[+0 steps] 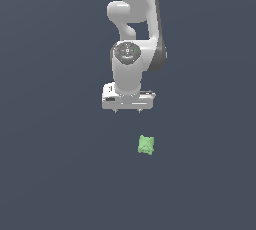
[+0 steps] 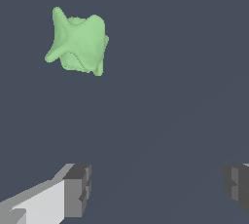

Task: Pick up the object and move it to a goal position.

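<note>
object (image 1: 146, 145): plain light green
arm (image 1: 132, 34): white, dark grey side panel
hand (image 1: 127, 110): white; fingers (image 2: 78, 190) grey, perhaps darker-tipped
counter (image 1: 50, 174): uniform slate blue-grey

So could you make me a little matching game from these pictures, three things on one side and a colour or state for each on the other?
Things:
1. lumpy object
2. gripper
3. floor

Descriptions:
A. dark grey-blue, flat
B. white body, jaws wide apart, holding nothing
C. light green, lying apart from the arm

Pairs: 1-C, 2-B, 3-A
</note>
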`<state>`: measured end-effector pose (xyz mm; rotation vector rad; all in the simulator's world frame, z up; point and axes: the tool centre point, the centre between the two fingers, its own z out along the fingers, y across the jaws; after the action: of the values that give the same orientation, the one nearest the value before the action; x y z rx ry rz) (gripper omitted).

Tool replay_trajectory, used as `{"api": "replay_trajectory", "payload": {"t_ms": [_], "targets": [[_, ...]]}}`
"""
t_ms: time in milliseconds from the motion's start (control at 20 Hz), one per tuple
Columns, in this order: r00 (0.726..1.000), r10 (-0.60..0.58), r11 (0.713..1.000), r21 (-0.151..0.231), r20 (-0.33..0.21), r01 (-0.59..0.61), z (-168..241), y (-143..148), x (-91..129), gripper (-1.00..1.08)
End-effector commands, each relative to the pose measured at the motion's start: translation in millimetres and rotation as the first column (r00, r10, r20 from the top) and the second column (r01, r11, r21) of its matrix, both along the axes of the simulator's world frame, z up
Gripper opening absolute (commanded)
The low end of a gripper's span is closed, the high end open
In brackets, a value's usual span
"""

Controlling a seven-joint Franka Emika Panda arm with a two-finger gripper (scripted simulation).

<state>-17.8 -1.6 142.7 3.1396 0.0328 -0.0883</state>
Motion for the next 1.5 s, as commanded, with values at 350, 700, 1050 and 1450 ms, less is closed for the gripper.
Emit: {"api": "replay_trajectory", "payload": {"t_ms": [350,700,1050,1450], "targets": [[0.999,0.039,0.999,0.021,-0.009,-0.038,-3.5,29.3,0.0,1.00],[0.999,0.045,0.999,0.025,-0.010,-0.045,-4.3,35.2,0.2,1.00],[1.000,0.014,1.000,0.021,-0.003,-0.014,-9.0,40.6,16.0,1.00],[0.998,-0.063,0.998,0.013,0.017,0.063,-22.4,54.3,53.0,1.00]]}}
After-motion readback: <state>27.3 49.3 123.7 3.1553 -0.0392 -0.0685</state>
